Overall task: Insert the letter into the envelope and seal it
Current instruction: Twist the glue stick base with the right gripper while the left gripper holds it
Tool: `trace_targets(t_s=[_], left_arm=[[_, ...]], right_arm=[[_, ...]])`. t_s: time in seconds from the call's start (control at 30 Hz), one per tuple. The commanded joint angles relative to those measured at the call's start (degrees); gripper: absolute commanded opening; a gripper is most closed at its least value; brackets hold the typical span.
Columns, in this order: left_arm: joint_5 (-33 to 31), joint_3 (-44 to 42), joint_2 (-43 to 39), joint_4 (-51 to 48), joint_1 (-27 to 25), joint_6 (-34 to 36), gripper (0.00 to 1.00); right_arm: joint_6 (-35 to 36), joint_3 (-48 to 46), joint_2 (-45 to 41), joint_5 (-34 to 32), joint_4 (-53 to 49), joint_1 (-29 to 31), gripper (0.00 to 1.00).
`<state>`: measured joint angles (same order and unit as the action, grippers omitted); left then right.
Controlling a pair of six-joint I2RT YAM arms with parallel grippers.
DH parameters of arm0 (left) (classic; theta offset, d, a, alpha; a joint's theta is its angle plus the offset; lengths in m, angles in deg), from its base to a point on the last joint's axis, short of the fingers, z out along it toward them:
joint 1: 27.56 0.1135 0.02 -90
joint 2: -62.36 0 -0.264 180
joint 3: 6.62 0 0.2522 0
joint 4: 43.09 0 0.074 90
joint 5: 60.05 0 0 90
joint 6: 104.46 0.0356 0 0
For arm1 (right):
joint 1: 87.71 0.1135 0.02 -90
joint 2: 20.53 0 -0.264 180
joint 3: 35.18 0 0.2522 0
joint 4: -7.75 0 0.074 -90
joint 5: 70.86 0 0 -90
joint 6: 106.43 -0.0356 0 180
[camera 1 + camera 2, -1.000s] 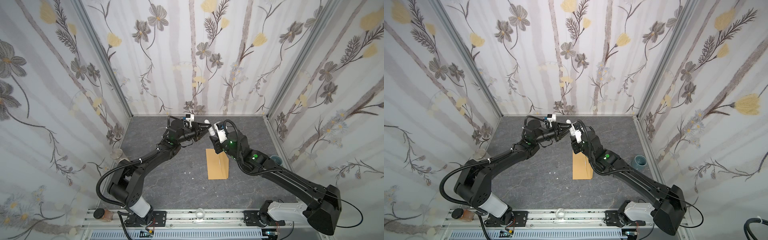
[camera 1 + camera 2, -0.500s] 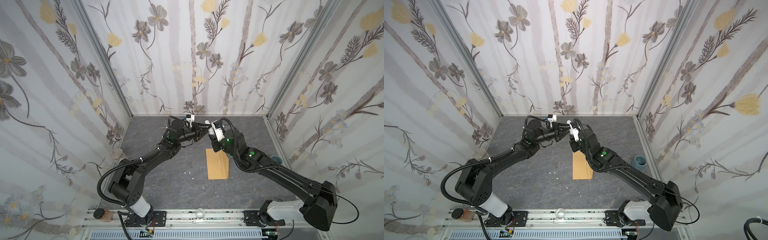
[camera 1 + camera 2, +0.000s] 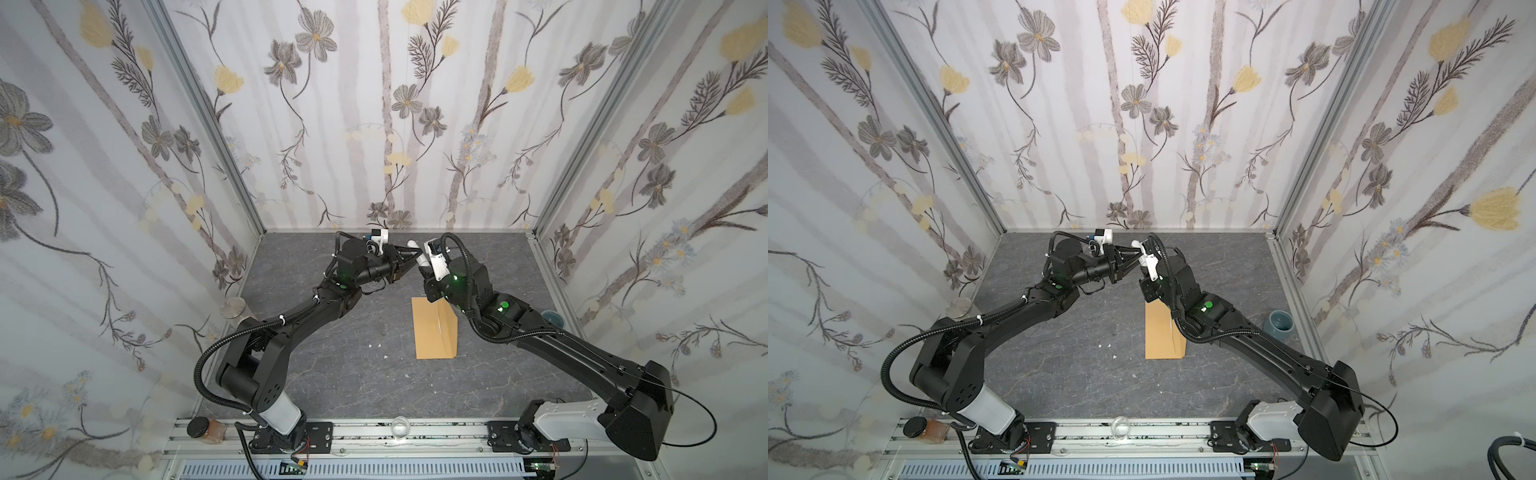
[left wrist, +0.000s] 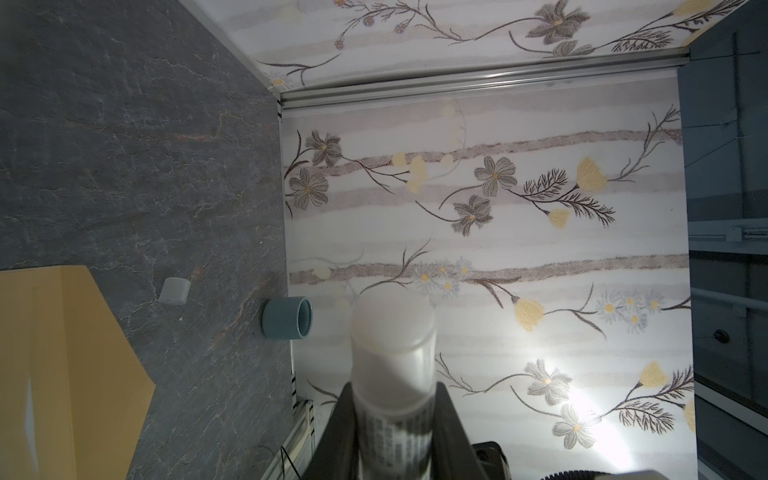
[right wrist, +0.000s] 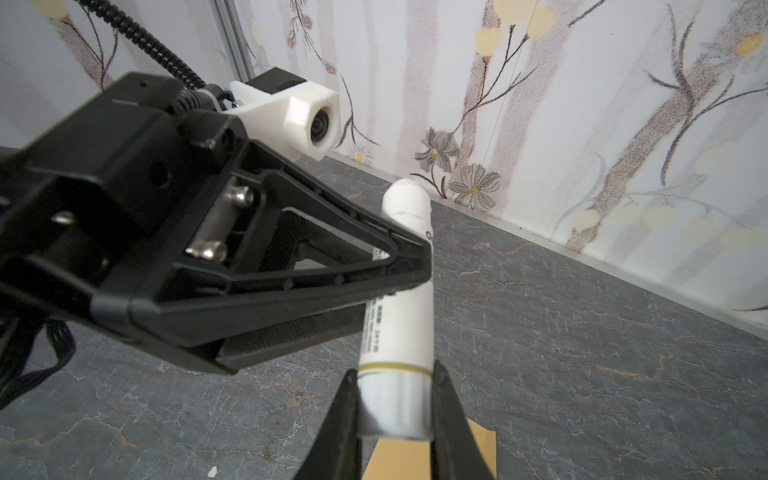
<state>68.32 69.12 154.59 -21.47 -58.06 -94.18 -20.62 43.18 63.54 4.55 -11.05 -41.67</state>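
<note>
Envelope (image 3: 434, 328): one. Glue stick (image 5: 399, 316): one. Teal cup (image 3: 1281, 326): one.

Envelope (image 3: 430, 332): far right corner under right arm (image 3: 494, 309) in both top views; cut by frame edge in both wrist views. Glue stick (image 4: 392, 365): out of focus in left wrist view, print unreadable, lower end beyond frame. White specks (image 3: 386, 356) near envelope: too small to identify.
</note>
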Motion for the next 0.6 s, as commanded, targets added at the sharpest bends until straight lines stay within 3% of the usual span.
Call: trace_targets(t_s=[0.0, 0.57], left_arm=[[0.7, -0.7, -0.7, 1.7, -0.6, 0.7, 0.0], [-6.1, -7.4, -3.3, 7.0, -3.6, 2.8, 0.0]], right_arm=[[-3.4, 1.3, 0.5, 6.6, 3.4, -0.2, 0.13], [-32.4, -0.7, 0.7, 38.4, 17.1, -10.8, 0.11]])
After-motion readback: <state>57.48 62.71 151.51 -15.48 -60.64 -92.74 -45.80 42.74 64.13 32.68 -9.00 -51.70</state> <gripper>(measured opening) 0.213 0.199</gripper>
